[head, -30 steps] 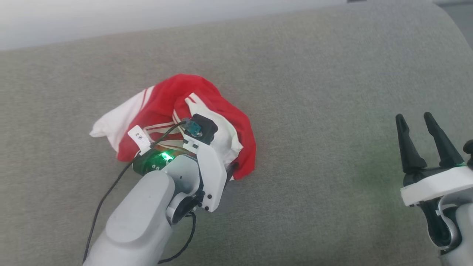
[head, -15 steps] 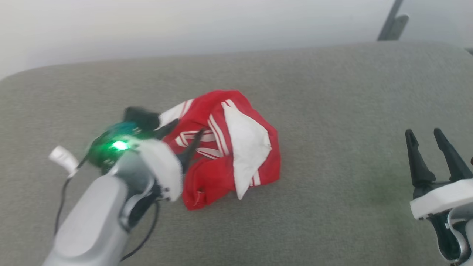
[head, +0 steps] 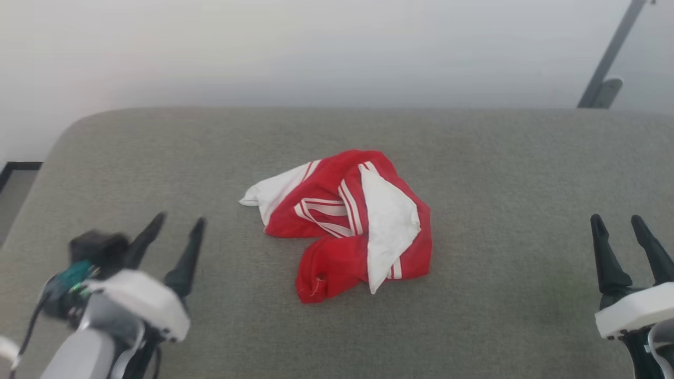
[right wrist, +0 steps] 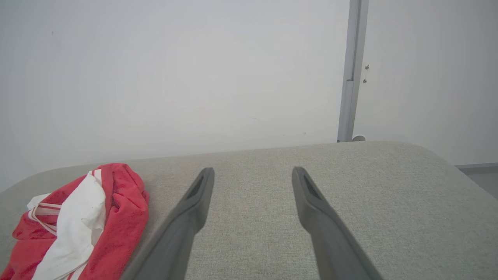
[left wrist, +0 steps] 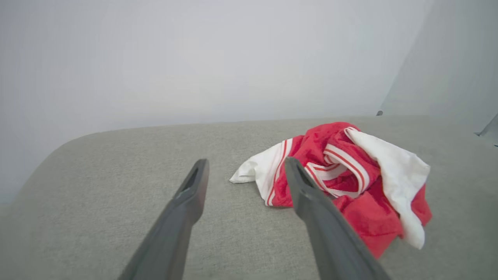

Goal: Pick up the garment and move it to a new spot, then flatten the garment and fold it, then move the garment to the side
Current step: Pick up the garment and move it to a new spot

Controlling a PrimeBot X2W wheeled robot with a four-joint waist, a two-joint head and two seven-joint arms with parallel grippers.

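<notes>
Broad grey woven-fabric cushion [head: 500, 158] set against a white wall. Crumpled at its middle, bright red soft T-shirt with white sleeves and striped trim [head: 337, 231], lying free. Lower left, left gripper [head: 179, 218] with dark fingers spread wide, empty, near the heap but apart from it. Lower right, right gripper [head: 615, 217], likewise wide and empty, farther off.

The garment [head: 337, 226] is lying crumpled on the grey cushion [head: 500, 158], with a white sleeve draping over its red folds. Well to the garment's left, the left gripper [head: 179, 219] is showing blurred, fingers spread and holding nothing. Well to the garment's right, the right gripper [head: 615, 218] is standing likewise spread and empty.
</notes>
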